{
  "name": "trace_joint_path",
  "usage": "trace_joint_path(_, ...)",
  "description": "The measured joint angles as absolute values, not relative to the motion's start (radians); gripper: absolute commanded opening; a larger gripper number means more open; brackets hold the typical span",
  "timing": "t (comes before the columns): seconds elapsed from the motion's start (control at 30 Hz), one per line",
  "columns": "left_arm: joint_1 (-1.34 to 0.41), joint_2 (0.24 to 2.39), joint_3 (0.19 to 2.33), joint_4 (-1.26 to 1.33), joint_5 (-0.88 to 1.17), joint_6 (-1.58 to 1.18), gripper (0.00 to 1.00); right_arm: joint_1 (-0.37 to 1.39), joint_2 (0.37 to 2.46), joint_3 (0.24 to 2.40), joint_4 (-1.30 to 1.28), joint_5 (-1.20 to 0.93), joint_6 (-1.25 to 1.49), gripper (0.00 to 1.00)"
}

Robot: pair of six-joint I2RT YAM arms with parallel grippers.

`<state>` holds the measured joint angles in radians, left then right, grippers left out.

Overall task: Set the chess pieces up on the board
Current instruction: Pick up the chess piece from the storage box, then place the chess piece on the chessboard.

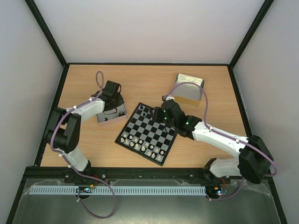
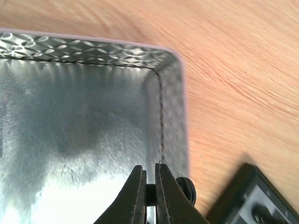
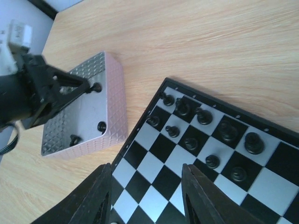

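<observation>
Our left claw (image 2: 149, 171) is pinching one black chess piece (image 3: 96, 87) over a corner of the metal tray (image 2: 70, 107), probably for carrying it to the board (image 3: 154, 163). Our right claw (image 3: 149, 200) is hanging spread and empty above the board, near the chess pieces (image 3: 204, 116) standing in its far rows. Only the right wrist view is showing us two more pieces (image 3: 102, 126) lying in the tray.

Bright light; glary tray (image 2: 93, 116), blurry board (image 2: 254, 186)
</observation>
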<state>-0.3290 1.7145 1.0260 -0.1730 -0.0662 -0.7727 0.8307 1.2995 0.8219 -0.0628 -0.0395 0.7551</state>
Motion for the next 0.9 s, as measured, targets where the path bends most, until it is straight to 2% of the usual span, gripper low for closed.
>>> trace_joint_path(0.2,-0.475,1.647,1.105,-0.373,-0.216,-0.630,0.02,0.831,1.188,0.771,-0.100,0.131,0.828,0.41)
trace_joint_path(0.43,-0.735,1.663,1.239,-0.635,-0.466,-0.543,0.02,0.831,1.005,0.684,-0.167,0.361,0.923,0.41)
trace_joint_path(0.67,-0.927,1.789,1.331,-0.846,-0.662,-0.542,0.02,0.831,0.885,0.628,-0.232,0.492,0.997,0.41)
trace_joint_path(0.9,-1.017,1.919,1.355,-0.937,-0.733,-0.577,0.03,0.831,0.828,0.617,-0.283,0.568,1.041,0.41)
